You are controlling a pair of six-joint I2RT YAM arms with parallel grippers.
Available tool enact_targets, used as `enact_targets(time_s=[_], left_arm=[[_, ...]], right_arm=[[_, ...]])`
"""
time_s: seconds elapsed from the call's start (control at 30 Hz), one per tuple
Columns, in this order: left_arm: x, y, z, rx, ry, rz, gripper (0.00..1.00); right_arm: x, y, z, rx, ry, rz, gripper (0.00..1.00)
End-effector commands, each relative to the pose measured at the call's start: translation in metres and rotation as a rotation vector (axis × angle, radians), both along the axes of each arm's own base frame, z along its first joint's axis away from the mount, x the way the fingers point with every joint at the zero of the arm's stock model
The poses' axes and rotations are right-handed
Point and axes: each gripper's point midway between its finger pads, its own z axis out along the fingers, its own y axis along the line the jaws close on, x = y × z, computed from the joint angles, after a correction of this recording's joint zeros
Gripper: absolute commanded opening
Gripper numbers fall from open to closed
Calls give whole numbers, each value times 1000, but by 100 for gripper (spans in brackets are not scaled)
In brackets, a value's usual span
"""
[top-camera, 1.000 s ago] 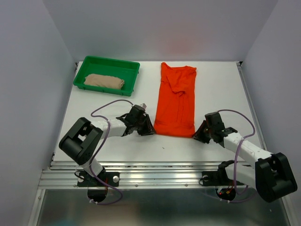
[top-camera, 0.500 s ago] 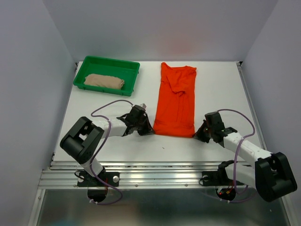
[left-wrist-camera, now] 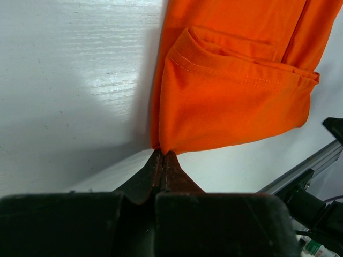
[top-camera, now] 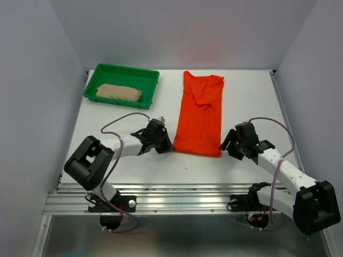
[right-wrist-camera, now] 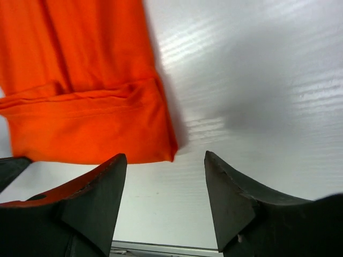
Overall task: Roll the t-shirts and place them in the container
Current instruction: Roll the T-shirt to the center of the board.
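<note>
Left wrist view: my left gripper (left-wrist-camera: 162,156) is pinched fully together on the near-left hem corner of the bright orange-red soft fabric t-shirt (left-wrist-camera: 230,107); the cloth rises straight out of the tips.

Right wrist view: my right gripper (right-wrist-camera: 165,158) stands wide apart and holds nothing. The near-right hem corner lies just ahead of the gap, toward my left finger, flat on the white table (right-wrist-camera: 257,80).

Both arms sit about equally near the hem. The shirt is folded into a long strip with its long axis running away from me, collar end farthest, wrinkled mid-length.

Judgement: the roll goes along that axis, hem first, and the right corner needs gripping before that.

Far left: the beige-tan soft fabric t-shirt (top-camera: 119,92) lies bundled inside the green plastic tray (top-camera: 153,85).
</note>
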Motion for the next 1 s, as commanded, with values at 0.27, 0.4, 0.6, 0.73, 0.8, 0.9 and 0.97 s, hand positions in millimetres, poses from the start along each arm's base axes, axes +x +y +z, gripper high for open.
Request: enact_targets(time_s=[0.27,0.4,0.6,0.73,0.8,0.9,0.97], left_arm=[[-2,1,2,2,-5,12,0],[-2,2,0,5,-1,14,0],[2,-1,4,-1,-7,16,0],[3,-2,5,4,-8,10,0],[3,-2,5,6,-10,10,0],[3,-2,5,5,-7,10,0],[2,-2,4,8,-6,9,0]], right_arm=[[67,109,95,54,-239,334,1],[74,175,82,117,-202,487,1],[95,213,64,212,-190,539,1],[103,226,49,234,-154,545,1],[105,230,45,241,-144,551,1],[105,233,47,255,-148,560,1],[105,233,47,256,-149,560,1]])
